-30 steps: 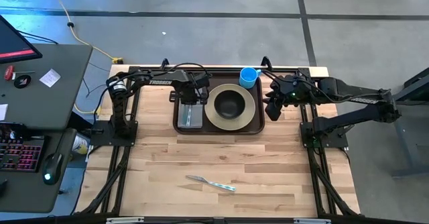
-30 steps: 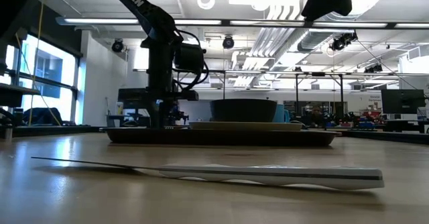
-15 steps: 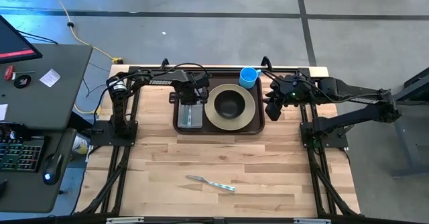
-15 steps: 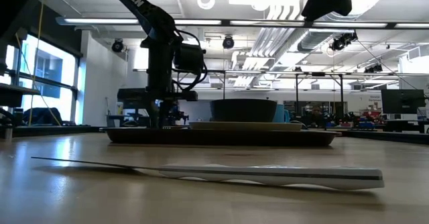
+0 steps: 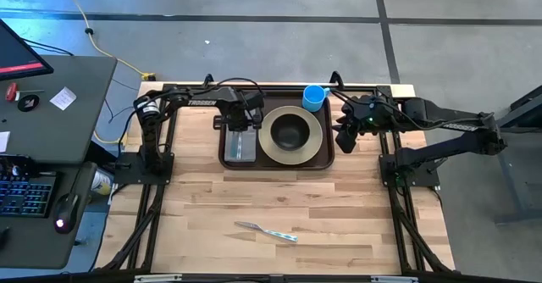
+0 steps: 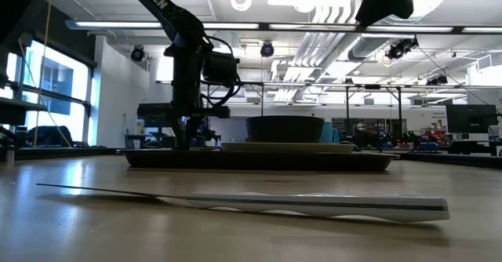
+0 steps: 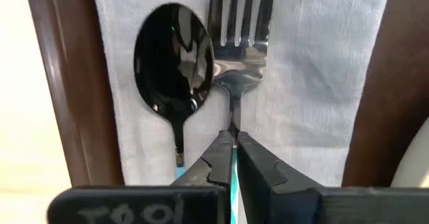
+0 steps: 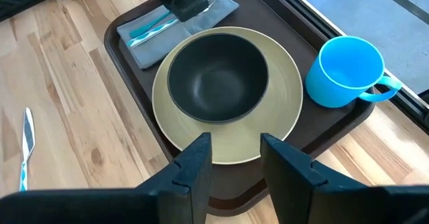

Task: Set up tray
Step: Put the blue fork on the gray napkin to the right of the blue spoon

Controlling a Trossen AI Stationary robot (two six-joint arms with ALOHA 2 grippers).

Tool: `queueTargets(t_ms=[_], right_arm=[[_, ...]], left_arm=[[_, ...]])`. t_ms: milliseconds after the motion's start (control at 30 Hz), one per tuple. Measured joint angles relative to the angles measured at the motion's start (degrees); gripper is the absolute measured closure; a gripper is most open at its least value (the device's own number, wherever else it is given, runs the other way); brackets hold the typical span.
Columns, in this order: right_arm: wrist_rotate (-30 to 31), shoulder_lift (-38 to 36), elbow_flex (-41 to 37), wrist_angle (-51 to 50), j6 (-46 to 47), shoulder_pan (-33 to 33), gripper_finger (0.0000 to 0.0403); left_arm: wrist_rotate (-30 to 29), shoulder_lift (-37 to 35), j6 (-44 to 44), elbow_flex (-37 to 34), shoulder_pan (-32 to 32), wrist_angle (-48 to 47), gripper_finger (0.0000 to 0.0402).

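The dark brown tray (image 5: 275, 161) lies at the table's far middle. On it are a grey napkin (image 5: 240, 149), a beige plate (image 5: 313, 139) with a dark bowl (image 5: 290, 130), and a blue cup (image 5: 314, 97) at its far right corner. A spoon (image 7: 174, 63) and a fork (image 7: 239, 29) lie side by side on the napkin (image 7: 315, 70). My left gripper (image 7: 233, 143) is low over the napkin's far end, shut on the fork. My right gripper (image 8: 234, 167) is open and empty, above the tray's right edge (image 5: 345, 139). My left gripper pinches the fork's thin handle (image 7: 233, 127) between its two fingertips, just behind the fork's head. The fingers come from above and lie along the handle. The fork lies flat on the napkin, its tines pointing toward the table's far edge.
A knife with a teal handle (image 5: 267, 230) lies on the bare wood near the table's front middle; it also shows in the low view (image 6: 314, 205). The arm bases stand at the table's far left and far right. A desk with a keyboard is left of the table.
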Motion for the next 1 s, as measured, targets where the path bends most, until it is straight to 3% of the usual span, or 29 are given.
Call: queueTargets(t_ms=[1000], right_arm=[[-0.2,0.0,0.0,0.0,0.4,0.0,0.0284]], left_arm=[[3.0,0.0,0.3,0.0,1.2,0.0,0.0349]])
